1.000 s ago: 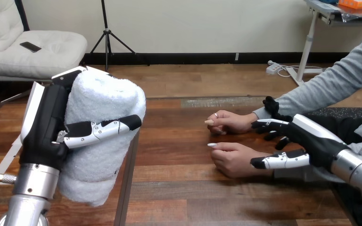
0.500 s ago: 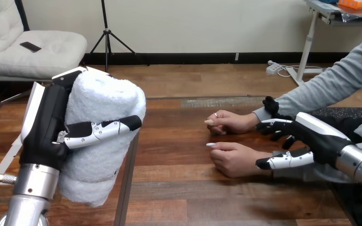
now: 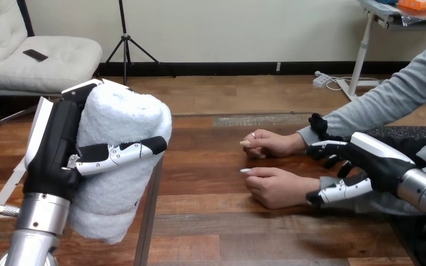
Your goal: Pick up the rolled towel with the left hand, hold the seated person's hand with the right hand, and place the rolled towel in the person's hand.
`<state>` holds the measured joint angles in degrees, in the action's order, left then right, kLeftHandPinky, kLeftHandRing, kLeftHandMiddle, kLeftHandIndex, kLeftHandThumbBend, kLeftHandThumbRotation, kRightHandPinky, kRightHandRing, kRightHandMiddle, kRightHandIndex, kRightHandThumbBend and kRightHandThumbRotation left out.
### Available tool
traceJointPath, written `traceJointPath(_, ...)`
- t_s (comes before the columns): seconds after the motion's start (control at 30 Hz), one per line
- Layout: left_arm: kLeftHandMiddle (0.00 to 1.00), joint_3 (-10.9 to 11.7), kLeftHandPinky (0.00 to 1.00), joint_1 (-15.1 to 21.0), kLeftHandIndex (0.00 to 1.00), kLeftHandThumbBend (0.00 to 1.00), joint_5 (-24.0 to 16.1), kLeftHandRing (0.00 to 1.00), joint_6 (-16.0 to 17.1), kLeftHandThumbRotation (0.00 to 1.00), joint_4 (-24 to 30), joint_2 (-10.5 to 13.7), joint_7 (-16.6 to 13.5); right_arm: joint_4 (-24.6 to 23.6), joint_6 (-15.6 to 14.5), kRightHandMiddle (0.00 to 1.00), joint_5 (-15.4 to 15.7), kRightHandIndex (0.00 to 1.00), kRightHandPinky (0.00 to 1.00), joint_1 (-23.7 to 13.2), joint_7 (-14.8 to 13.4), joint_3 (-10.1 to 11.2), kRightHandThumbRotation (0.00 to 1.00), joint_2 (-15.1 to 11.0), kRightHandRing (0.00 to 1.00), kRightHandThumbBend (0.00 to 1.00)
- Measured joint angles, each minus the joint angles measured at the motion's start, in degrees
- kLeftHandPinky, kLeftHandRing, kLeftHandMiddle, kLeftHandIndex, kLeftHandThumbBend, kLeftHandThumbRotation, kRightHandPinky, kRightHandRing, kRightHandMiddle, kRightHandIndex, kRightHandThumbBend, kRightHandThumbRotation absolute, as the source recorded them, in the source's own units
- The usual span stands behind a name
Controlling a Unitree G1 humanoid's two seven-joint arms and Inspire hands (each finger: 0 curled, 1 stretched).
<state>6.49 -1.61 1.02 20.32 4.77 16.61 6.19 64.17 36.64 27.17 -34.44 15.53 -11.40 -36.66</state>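
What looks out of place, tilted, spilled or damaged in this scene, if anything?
Nothing stands out. The rolled towel stands upright and tidy in the left hand, whose thumb curls across it. The person's hands rest on the table, and the right hand sits beside the nearer wrist. No spill or damage shows.

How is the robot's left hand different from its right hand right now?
The left hand stands upright, raised above the table; the right hand lies low and sideways. The left hand's thumb clamps across the rolled towel; the right hand carries no towel and sits at the wrist of the person's nearer hand. Both are black with white shells.
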Motion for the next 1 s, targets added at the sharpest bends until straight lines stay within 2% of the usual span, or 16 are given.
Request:
traceJointPath(0.77, 0.36, 0.0, 0.25, 0.0, 0.4, 0.62, -0.41, 0.3, 0.0, 0.0, -0.01, 0.0, 0.19, 0.11, -2.83, 0.87, 4.9, 0.86, 0.67, -2.1, -0.54, -3.57, 0.35, -0.66, 0.81, 1.0)
traceJointPath(1.0, 0.36, 0.0, 0.25, 0.0, 0.4, 0.62, -0.99, 0.3, 0.0, 0.0, -0.01, 0.0, 0.19, 0.12, -4.39, 0.86, 6.58, 0.85, 0.68, -3.09, -0.6, -4.85, 0.29, -0.97, 0.81, 1.0)
